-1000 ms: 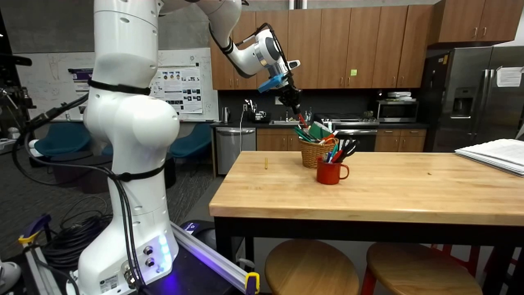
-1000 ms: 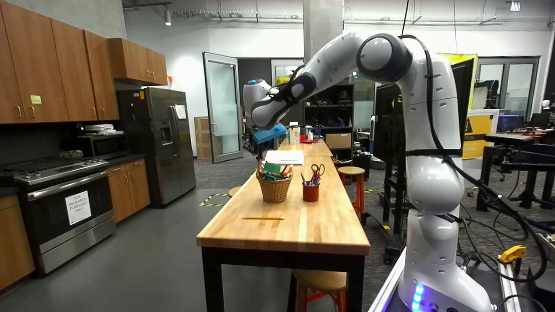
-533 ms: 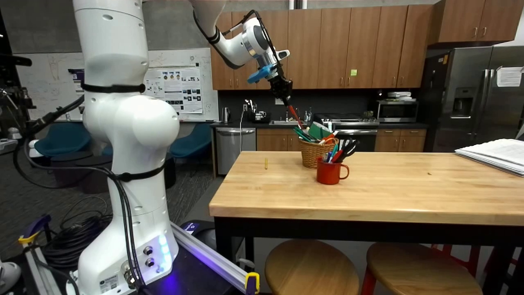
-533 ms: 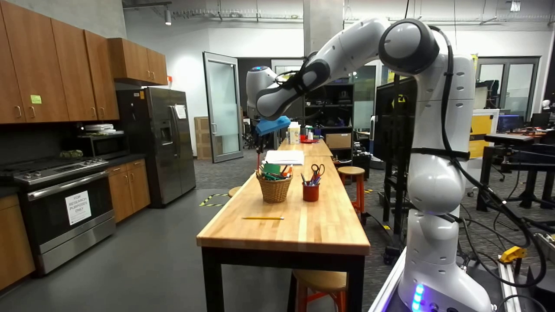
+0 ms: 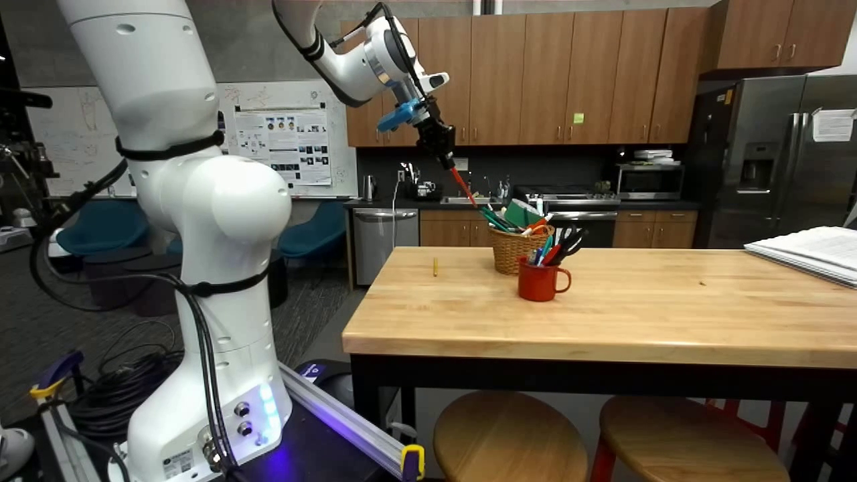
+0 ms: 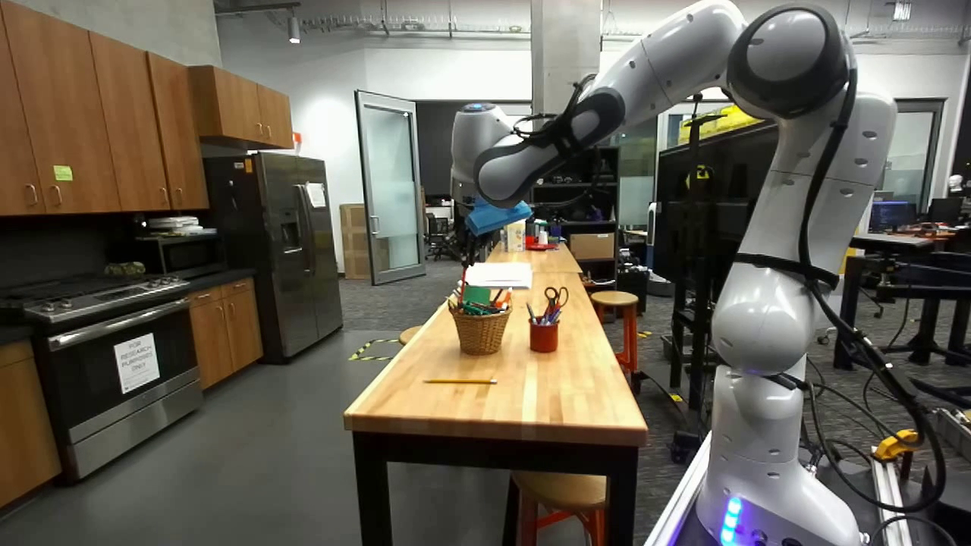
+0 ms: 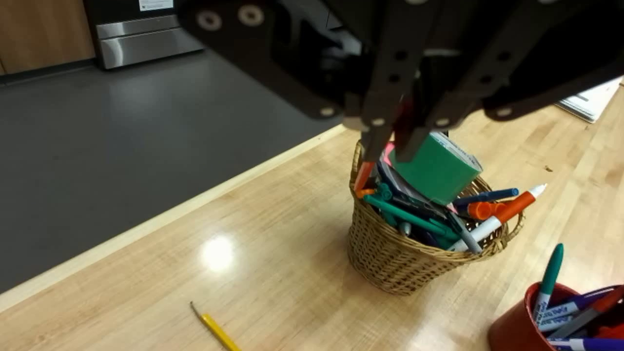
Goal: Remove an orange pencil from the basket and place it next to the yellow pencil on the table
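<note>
The gripper [image 5: 447,163] pinches the tilted orange pencil [image 5: 462,185], jaws drawn together on it, near the wicker basket [image 7: 395,258]; the range's [image 6: 95,384] sheet [image 6: 136,364] reads "FOR RESEARCH PURPOSES ONLY."

The gripper [image 5: 448,165] holds the orange pencil [image 5: 463,187] slanting down from it; lower than the gripper, the yellow pencil [image 5: 435,266], basket [image 5: 508,252] and red mug [image 5: 537,284] rest on the tabletop [image 5: 462,318].

Orange-red pencil [image 5: 463,187], tan woven basket [image 7: 397,256]
</note>
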`<state>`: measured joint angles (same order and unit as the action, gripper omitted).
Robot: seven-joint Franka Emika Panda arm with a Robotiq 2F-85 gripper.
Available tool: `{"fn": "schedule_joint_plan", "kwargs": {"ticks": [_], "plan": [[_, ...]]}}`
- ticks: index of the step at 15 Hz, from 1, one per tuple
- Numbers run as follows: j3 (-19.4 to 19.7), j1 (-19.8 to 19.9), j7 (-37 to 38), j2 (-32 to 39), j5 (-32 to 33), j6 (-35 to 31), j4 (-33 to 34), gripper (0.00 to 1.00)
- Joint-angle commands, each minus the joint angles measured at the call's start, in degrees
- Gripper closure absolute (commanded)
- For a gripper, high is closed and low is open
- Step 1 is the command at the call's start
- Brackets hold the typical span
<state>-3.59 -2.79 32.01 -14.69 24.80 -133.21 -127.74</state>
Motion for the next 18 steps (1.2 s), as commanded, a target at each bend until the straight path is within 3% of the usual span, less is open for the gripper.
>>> {"fn": "schedule_joint_plan", "kwargs": {"ticks": [1,10,18], "plan": [[-2.4,2.1,1.2,-8.2,-0.5,-3.1,-8.9,0.97],[-3.9,1.7,-8.4,-16.9,-9.3,2.1,-19.6,0.97],[-6.1,1.8,-13.8,-10.5,-9.1,9.2,-16.7,0.97]]}}
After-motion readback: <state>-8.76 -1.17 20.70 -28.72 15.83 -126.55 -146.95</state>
